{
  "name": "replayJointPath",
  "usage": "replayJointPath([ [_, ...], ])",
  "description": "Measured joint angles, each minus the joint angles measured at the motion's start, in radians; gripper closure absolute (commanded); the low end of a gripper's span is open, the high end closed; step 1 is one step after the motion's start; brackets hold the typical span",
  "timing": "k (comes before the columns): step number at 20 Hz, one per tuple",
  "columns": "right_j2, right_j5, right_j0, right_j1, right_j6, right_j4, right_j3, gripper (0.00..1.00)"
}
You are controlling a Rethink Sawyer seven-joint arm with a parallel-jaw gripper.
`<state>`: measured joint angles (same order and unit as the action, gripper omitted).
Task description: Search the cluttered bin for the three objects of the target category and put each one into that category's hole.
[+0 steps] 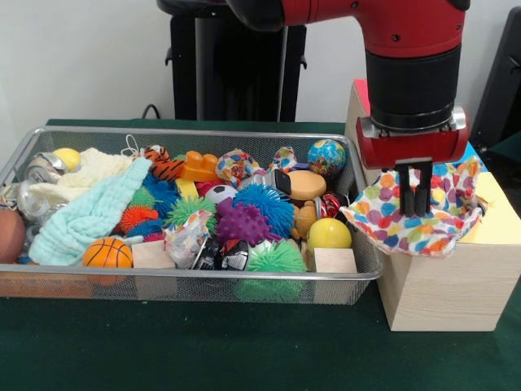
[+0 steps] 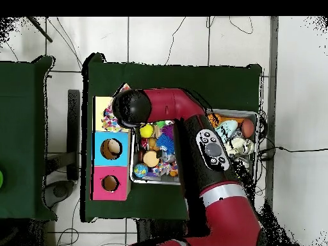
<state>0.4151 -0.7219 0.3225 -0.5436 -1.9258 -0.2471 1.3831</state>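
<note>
My gripper hangs straight down over the yellow-topped wooden box, right of the wire-mesh bin. Its fingers stand close together, shut on a white dotted cloth. The cloth spreads like a bowl around them over the box top and hides the hole. Two more dotted cloths lie bunched at the bin's back, one by an orange block and one beside a globe ball. In the overhead view the arm's wrist covers the gripper; the cloth shows on the yellow box.
The bin holds a mint-green towel, a cream knitted cloth, spiky balls, wooden blocks and small balls. The blue-topped box and red-topped box stand in a row with the yellow one. The red box's corner shows behind the gripper.
</note>
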Motion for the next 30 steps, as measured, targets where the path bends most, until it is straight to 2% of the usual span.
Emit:
replayJointPath([
  [18,0.0,0.015,-0.006,0.0,0.0,-0.002,0.0,1.0],
  [30,0.0,0.031,-0.036,-0.016,0.0,-0.002,0.03,1.0],
])
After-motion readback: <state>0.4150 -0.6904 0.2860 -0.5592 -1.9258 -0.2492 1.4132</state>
